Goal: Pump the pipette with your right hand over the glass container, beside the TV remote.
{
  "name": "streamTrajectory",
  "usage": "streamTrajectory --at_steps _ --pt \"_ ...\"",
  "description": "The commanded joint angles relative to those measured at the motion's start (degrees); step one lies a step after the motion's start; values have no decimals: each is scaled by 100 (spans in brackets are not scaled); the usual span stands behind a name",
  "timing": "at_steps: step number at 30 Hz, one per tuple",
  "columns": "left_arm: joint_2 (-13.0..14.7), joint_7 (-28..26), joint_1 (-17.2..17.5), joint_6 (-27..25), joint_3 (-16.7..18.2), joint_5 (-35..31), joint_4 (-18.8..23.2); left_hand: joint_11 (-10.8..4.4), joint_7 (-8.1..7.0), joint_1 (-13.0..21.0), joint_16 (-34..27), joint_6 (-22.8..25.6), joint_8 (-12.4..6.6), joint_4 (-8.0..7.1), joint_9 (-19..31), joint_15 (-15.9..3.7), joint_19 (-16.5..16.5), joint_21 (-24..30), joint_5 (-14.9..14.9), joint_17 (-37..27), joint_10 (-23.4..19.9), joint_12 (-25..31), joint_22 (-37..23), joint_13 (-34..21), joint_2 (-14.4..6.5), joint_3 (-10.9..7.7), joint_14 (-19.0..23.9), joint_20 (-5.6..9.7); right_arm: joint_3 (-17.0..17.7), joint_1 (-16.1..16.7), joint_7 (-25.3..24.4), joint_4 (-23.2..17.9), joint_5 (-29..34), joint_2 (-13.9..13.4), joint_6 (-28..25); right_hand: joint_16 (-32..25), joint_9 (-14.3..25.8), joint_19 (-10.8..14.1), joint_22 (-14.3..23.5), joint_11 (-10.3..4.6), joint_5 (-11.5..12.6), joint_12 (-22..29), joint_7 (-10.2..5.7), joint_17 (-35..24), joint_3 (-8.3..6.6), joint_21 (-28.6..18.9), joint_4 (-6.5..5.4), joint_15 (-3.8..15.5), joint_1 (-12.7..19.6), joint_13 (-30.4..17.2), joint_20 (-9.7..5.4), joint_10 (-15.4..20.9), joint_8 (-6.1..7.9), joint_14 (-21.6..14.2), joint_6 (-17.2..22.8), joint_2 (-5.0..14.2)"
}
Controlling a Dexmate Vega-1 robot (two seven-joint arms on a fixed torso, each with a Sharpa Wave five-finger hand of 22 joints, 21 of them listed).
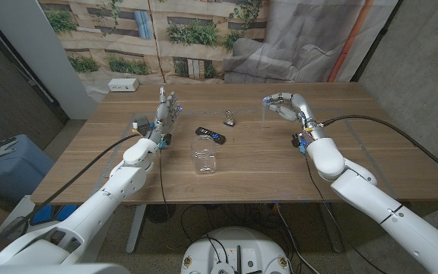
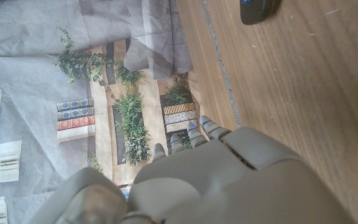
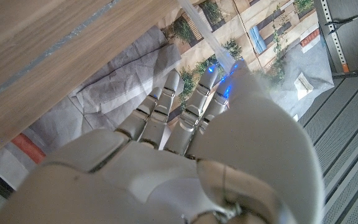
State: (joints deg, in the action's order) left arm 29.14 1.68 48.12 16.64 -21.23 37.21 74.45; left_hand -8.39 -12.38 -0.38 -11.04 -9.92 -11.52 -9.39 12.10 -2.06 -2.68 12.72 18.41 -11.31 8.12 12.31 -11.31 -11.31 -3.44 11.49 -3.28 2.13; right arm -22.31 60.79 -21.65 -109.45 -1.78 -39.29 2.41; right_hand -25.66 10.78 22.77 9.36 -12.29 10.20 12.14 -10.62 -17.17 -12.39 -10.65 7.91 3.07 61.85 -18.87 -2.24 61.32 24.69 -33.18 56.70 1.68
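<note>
A clear glass container [image 1: 204,160] stands near the table's middle front. Just behind it lies the black TV remote [image 1: 211,135], whose dark end [image 2: 257,9] also appears in the left wrist view. My right hand [image 1: 281,103] hovers over the back right of the table, well right of the container, and pinches a translucent pipette [image 1: 268,111]. The pipette's clear stem [image 3: 199,26] sticks out past the curled fingers [image 3: 166,112]. My left hand [image 1: 167,109] stands upright left of the remote, fingers apart and holding nothing.
A small metal padlock [image 1: 229,118] sits behind the remote. A white power strip [image 1: 124,85] lies at the table's [image 1: 371,152] back left corner. Cables trail from both wrists across the wood. A printed backdrop hangs behind the table.
</note>
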Motion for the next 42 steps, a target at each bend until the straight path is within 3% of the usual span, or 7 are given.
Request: streamTrajectory --at_steps 1,16,42 --pt "0 4 -3 2 0 0 -6 -20 -33 23 -32 -6 -35 3 14 -657 -36 30 39 -9 -1 26 -13 -32 -238 28 -52 507 -42 -383 -37 478 368 -52 173 -41 32 33 9 2 32 49 -8 -13 -28 -17 27 834 -37 -25 -28 46 7 -1 45 34" --pt "2 0 1 0 -1 0 1 -20 -33 22 -33 -5 -35 2 14 -659 -36 30 38 -9 3 24 -13 -32 -239 28 -48 507 -171 -690 -206 815 1134 -195 326 -43 35 37 10 2 34 50 -16 -13 -33 -13 41 830 -41 -31 -21 38 6 -8 64 43" --pt "2 0 1 -1 -1 0 2 -27 -32 22 -34 -7 -34 3 14 -662 -34 31 39 -9 0 25 -13 -32 -238 30 -46 507 -605 -1088 -418 1092 2324 -299 -267 -54 36 63 10 -6 34 70 -39 -7 -48 -16 63 826 -36 -42 -10 66 7 -63 98 57"
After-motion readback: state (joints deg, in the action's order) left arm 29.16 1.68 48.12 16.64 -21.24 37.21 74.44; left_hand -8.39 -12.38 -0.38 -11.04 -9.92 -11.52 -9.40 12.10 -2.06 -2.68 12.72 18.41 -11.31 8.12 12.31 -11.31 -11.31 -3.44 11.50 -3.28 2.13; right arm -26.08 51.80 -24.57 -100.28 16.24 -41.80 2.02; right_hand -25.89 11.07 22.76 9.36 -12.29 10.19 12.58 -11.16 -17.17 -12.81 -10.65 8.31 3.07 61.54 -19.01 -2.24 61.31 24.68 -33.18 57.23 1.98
